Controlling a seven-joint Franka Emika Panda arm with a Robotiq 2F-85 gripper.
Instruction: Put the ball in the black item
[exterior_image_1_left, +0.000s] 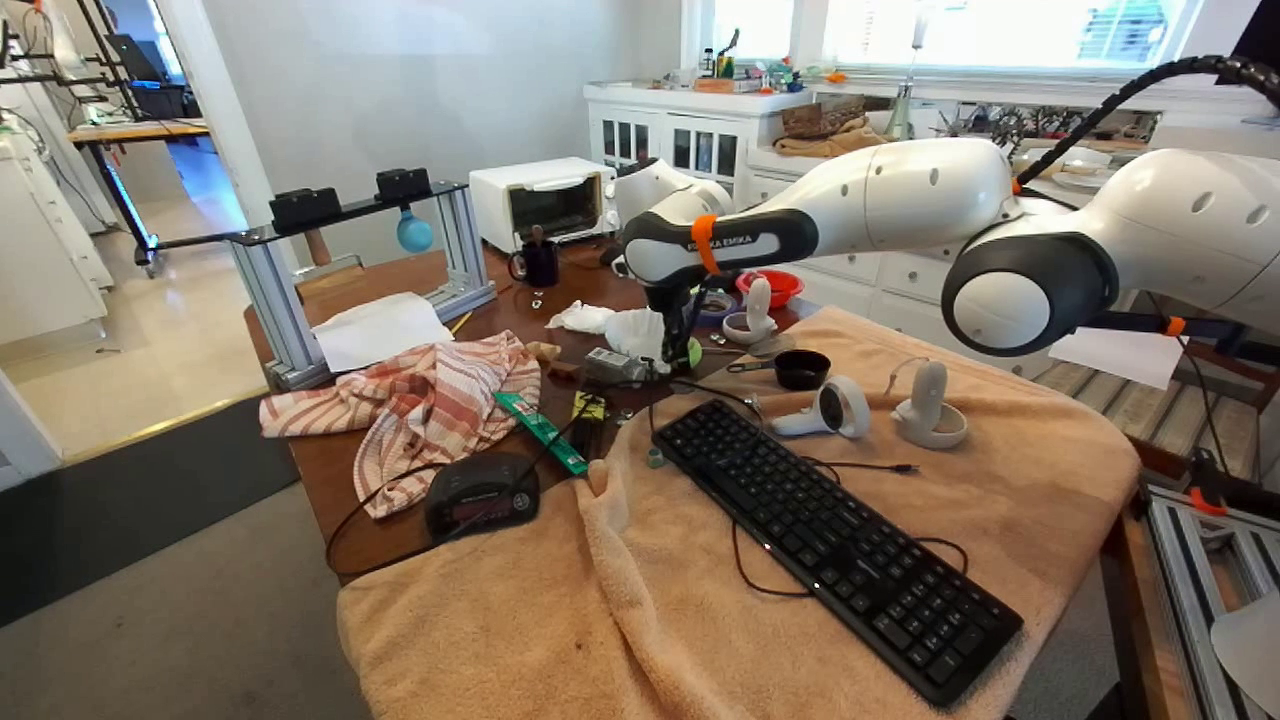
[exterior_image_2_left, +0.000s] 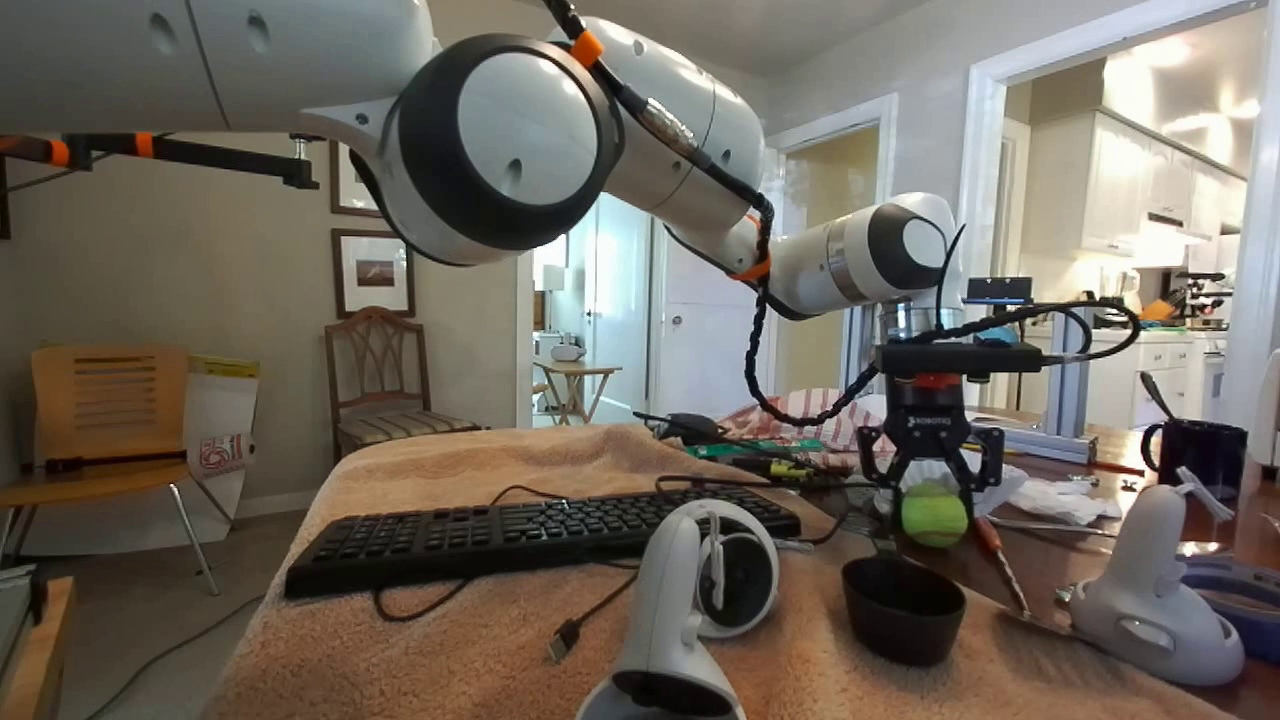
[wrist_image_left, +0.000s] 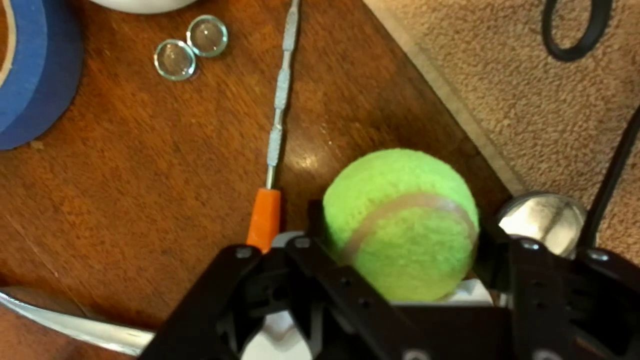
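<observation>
Grasping ball (wrist_image_left: 400, 225) with gripper (exterior_image_2_left: 931, 512), pinched from opposite sides; aimed down over brown wooden tabletop (wrist_image_left: 125, 190), right by border of tan towel (exterior_image_1_left: 480, 630); just above it; outside black cup (exterior_image_2_left: 903, 612), upright on towel near border; behind that cup in an exterior view; close around in wrist view: orange-handled metal tool (wrist_image_left: 264, 217); 2 clear glass beads (wrist_image_left: 174, 60), side by side; blue tape roll (wrist_image_left: 47, 75); curved silver utensil (wrist_image_left: 80, 327); farther on towel: long black keyboard (exterior_image_1_left: 830, 540), lying diagonally in an exterior view; black USB plug (exterior_image_2_left: 563, 640) nearby; 2 white controllers (exterior_image_1_left: 932, 405), with 1 more on wood near red bowl (exterior_image_1_left: 775, 285); elsewhere on tabletop: crumpled striped cloth (exterior_image_1_left: 440, 390); black device (exterior_image_1_left: 482, 495); white paper (exterior_image_1_left: 380, 330); black mug (exterior_image_2_left: 1205, 460); white toaster oven (exterior_image_1_left: 550, 205); metal frame (exterior_image_1_left: 285, 310); out in room: white cabinets (exterior_image_1_left: 660, 145) under bright windows (exterior_image_1_left: 1000, 35); gray carpet (exterior_image_1_left: 150, 620) and dark mat (exterior_image_1_left: 200, 495); wooden-topped desk (exterior_image_1_left: 140, 131) in next room; in an exterior view, 2 chairs (exterior_image_2_left: 115, 430) along pale wall (exterior_image_2_left: 230, 200), 2 framed pictures (exterior_image_2_left: 372, 272), and through doorway (exterior_image_2_left: 985, 150), white kitchen cabinets (exterior_image_2_left: 1080, 185).
</observation>
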